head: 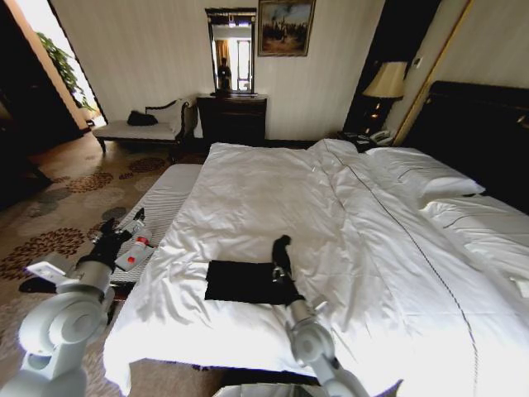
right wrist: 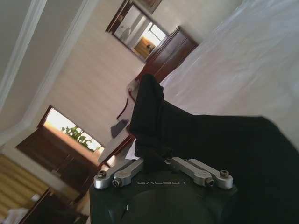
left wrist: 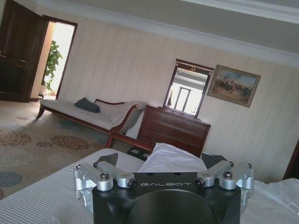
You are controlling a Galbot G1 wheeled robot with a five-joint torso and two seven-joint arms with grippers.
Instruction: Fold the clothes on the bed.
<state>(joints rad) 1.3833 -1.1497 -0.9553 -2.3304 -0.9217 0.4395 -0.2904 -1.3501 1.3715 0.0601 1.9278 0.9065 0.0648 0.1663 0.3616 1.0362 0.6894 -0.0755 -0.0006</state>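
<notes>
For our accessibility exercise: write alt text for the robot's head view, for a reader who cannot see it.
A black T-shirt lies folded on a white bed, its right edge lifted by the right pincer. The left pincer hangs beside the bed, over a striped bench.

The bed [head: 347,215] is open white duvet across its middle and toward the foot edge nearest the dresser [head: 231,117]. At the near edge the black T-shirt [head: 240,281] lies flat, with the right gripper [head: 281,248] raising a pinch of it. Pillows [head: 421,178] crowd the headboard side. The left gripper [head: 124,236] hangs off the bed's left edge, over the striped bench [head: 165,198].
</notes>
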